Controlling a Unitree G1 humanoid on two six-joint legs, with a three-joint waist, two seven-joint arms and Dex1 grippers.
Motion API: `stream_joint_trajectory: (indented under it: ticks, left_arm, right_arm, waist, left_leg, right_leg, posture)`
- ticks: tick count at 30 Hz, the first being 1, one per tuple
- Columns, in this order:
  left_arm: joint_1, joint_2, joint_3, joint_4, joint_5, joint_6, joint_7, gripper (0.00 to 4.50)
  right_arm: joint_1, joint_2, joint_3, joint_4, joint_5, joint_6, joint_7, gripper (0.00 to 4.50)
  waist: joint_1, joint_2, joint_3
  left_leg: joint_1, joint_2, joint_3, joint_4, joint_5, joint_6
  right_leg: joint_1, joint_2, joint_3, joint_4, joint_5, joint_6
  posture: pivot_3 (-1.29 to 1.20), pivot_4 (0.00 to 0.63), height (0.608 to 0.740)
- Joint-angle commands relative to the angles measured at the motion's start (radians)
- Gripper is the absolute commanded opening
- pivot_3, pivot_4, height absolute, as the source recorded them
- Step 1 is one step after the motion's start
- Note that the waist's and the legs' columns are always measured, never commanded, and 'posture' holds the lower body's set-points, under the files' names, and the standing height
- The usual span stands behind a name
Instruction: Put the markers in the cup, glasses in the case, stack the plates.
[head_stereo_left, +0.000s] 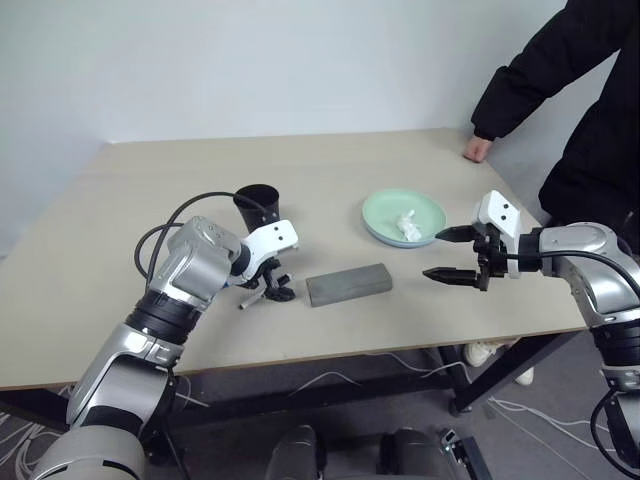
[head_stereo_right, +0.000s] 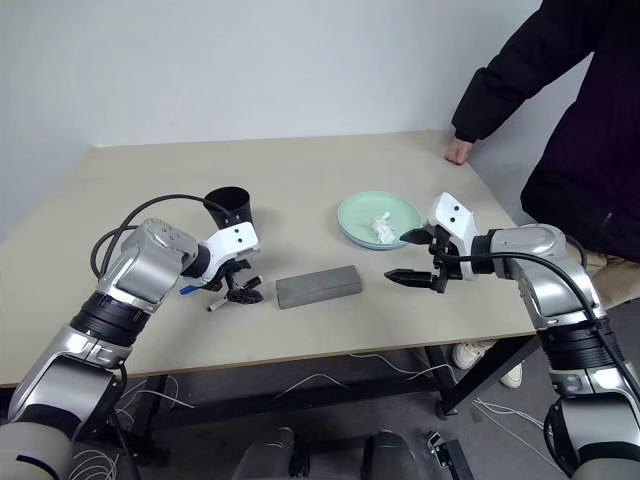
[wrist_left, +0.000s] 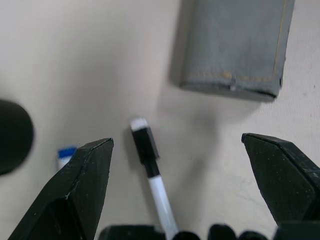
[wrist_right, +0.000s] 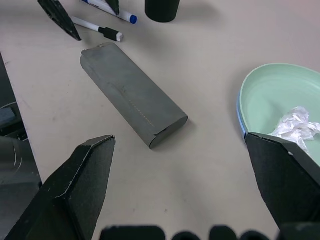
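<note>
Beige table (head_stereo_left: 120, 230): left gripper (wrist_left: 177, 165) spread wide over a marker (wrist_left: 150, 170); right gripper (head_stereo_left: 450, 254) open too. Marker looks light, stiff, roll-prone; pinch mid-barrel.

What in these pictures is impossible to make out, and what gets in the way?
- Glasses: whether they lie inside the shut case cannot be told from the right wrist view.
- Blue plate: just a sliver of rim shows beneath the green plate and the tissue.
- Blue-capped marker: mostly behind the left gripper fingers.
- Black-capped marker: cut off by the left wrist view's edge.
- Cup: its inside is too dark.
</note>
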Motion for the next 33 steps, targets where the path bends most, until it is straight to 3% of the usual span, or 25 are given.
stream_joint_trajectory:
  ticks: [1,18,21,32,33]
  left_arm:
    - [-0.012,0.015,-0.016,-0.002,0.005,0.003,0.034,4.46]
    - [-0.025,0.016,-0.068,0.151,0.002,-0.040,0.069,4.46]
    - [-0.020,0.019,-0.074,0.152,0.004,-0.040,0.063,3.85]
    - [-0.015,0.029,-0.090,0.148,0.013,-0.062,0.076,0.11]
    - [-0.016,0.030,-0.090,0.154,0.017,-0.077,0.086,0.02]
  right_arm:
    - [-0.034,-0.002,-0.020,-0.017,0.004,-0.015,0.002,4.50]
    - [-0.028,0.007,-0.016,-0.032,0.005,-0.010,-0.006,4.50]
    - [-0.032,0.011,-0.015,-0.028,0.003,-0.013,-0.005,4.50]
    - [-0.038,0.010,-0.014,-0.017,0.000,-0.026,0.001,4.50]
    - [-0.038,0.009,-0.014,-0.016,0.000,-0.027,0.001,4.50]
  waist:
    - [0.000,0.000,0.000]
    - [0.000,0.000,0.000]
    - [0.000,0.001,-0.001]
    - [-0.001,0.002,-0.001]
    - [-0.001,0.002,-0.001]
  left_leg:
    - [0.000,0.000,0.000,0.000,0.000,0.000]
    - [0.001,0.000,0.000,-0.001,0.000,0.000]
    - [0.002,0.000,0.000,-0.001,0.000,0.000]
    - [0.003,0.002,0.000,-0.002,0.000,0.000]
    - [0.003,0.002,0.000,-0.002,0.000,0.000]
  right_leg:
    - [0.000,0.000,0.000,0.000,0.000,0.000]
    - [0.000,0.000,0.000,0.000,0.000,0.000]
    - [0.000,0.000,0.000,0.000,0.000,0.000]
    - [-0.001,0.000,-0.002,-0.002,0.001,-0.002]
    - [-0.001,0.000,-0.003,-0.002,0.001,-0.002]
  posture:
    - [0.00,0.000,0.740]
    - [0.00,0.000,0.740]
    - [0.00,0.000,0.740]
    - [0.00,0.000,0.740]
    - [0.00,0.000,0.740]
